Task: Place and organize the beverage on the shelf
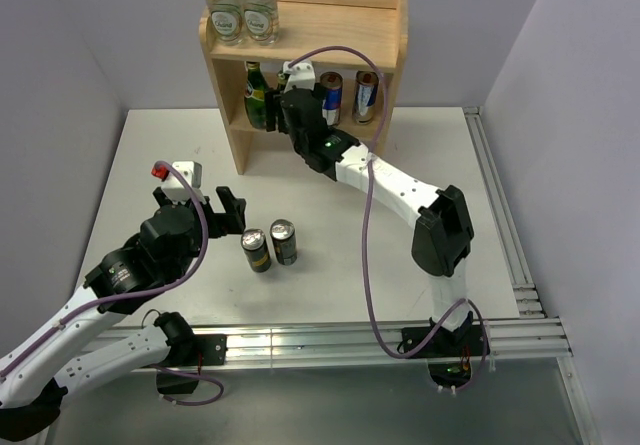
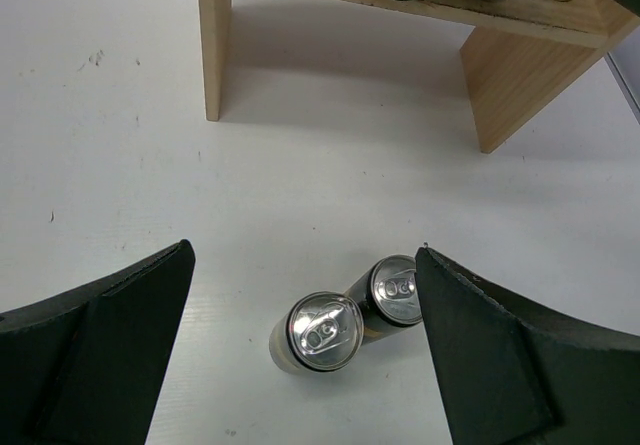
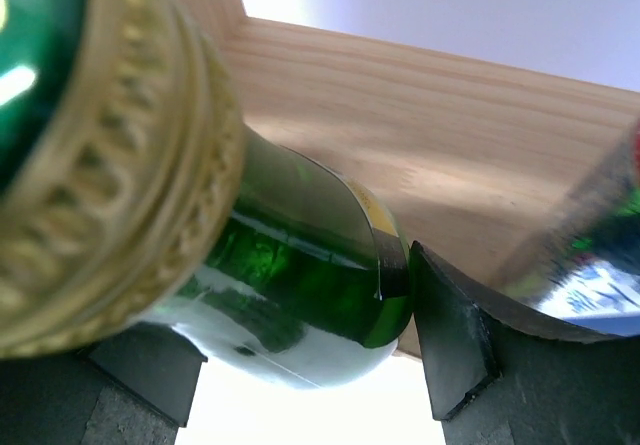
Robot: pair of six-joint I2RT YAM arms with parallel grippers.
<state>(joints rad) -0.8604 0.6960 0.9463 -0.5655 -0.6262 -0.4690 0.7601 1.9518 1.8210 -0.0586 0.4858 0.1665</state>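
Nearest, low on the left: the left claw [image 2: 303,265], spread wide and holding nothing, hanging over the flat white table [image 1: 450,165]. Between its two black fingers [image 2: 100,355] in the wrist view, two small drinks standing up on the table, just beside each other: the nearer dark can [image 2: 323,331] with a shiny silver top, and the other dark can [image 2: 397,290] a bit farther back (pull tabs facing up on both).

Farther back, the right arm stretched across the table and into the bottom level of the light wooden shelf [image 1: 340,25]. At its tip the right claw [image 1: 296,100], closed around a green glass bottle [image 3: 300,265] with a bumpy gold cap. One black finger [image 3: 450,335] pressed right against the green glass, the other tucked under the bottle's far side. Bottle inside the bottom level, with plain wood behind it.

Also on that bottom level: a second green glass bottle [image 1: 257,95] just left of the claw, and two tall blue and silver cans [image 1: 331,98] standing up on its right, near the side wall.

Farthest back, on the top board with its low rim: two clear plastic water bottles [image 1: 222,5], standing up side by side at the left end.
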